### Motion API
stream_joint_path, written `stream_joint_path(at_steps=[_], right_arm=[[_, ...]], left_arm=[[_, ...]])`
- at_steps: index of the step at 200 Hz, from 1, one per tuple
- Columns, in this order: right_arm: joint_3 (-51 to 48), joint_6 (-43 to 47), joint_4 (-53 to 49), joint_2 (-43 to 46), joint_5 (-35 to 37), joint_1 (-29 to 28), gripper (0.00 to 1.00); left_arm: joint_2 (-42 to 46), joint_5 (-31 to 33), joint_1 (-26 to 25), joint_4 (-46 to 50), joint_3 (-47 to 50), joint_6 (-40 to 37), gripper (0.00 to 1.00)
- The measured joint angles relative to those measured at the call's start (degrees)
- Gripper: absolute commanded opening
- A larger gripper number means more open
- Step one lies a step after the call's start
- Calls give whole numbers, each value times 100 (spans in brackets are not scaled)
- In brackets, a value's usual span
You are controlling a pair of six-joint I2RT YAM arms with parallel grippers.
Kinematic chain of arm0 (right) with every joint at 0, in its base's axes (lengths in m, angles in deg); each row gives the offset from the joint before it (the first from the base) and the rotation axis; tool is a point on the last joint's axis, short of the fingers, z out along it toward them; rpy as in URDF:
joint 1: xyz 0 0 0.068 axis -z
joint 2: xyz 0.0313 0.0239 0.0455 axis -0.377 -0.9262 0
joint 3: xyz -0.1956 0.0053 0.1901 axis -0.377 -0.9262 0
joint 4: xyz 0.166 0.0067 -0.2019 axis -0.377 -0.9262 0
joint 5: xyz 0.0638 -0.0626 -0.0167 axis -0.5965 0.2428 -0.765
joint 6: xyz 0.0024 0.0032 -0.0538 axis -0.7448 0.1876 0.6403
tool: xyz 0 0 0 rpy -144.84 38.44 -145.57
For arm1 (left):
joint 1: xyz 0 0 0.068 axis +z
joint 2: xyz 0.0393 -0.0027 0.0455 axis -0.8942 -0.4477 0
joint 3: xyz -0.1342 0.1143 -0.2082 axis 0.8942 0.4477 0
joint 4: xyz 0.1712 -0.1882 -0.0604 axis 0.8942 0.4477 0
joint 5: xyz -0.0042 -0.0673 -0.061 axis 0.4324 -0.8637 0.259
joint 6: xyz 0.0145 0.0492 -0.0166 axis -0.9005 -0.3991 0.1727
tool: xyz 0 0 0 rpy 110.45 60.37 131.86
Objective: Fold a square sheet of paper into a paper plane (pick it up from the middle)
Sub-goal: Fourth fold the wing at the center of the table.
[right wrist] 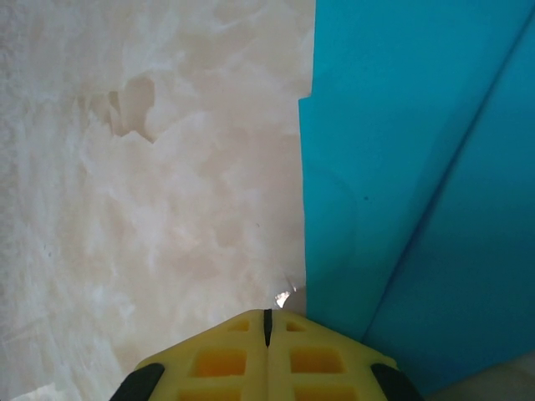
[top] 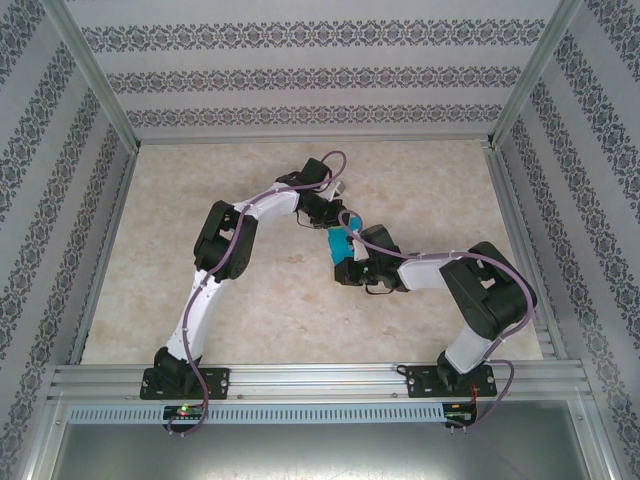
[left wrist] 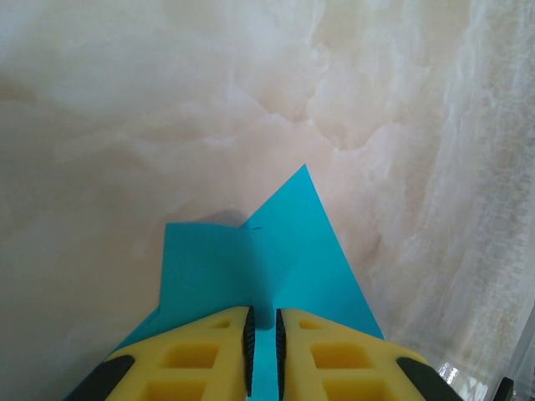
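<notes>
The square sheet of paper (top: pixel 338 245) is teal-blue and partly folded, lying mid-table between the two arms. In the left wrist view the paper (left wrist: pixel 251 259) shows a pointed corner and a raised crease that runs up between my left gripper's (left wrist: pixel 263 322) yellow fingers. Those jaws stand a narrow slit apart, not yet closed on that ridge. In the right wrist view the paper (right wrist: pixel 401 167) shows a long diagonal fold. My right gripper (right wrist: pixel 267 316) is shut with nothing in it, its tips just left of the paper's straight edge, over the bare table.
The pale marble-look tabletop (top: pixel 250 300) is walled by patterned panels (top: pixel 300 75) in a metal frame. Both arms bend inward and meet near the centre, their wrists close together; the right gripper (top: pixel 348 268) sits just below the left gripper (top: pixel 328 228).
</notes>
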Motion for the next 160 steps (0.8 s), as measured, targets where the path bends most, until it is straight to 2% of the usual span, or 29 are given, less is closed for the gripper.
stream_joint_path(at_steps=[92, 131, 160], right_arm=[[-857, 0, 1093, 317, 90, 26, 0], [-966, 0, 1084, 437, 90, 26, 0], [-994, -2, 671, 675, 68, 24, 0]], left_arm=[[-260, -72, 94, 433, -579, 15, 24], [-461, 2, 142, 511, -988, 90, 26], [-568, 118, 249, 505, -1207, 96, 27]])
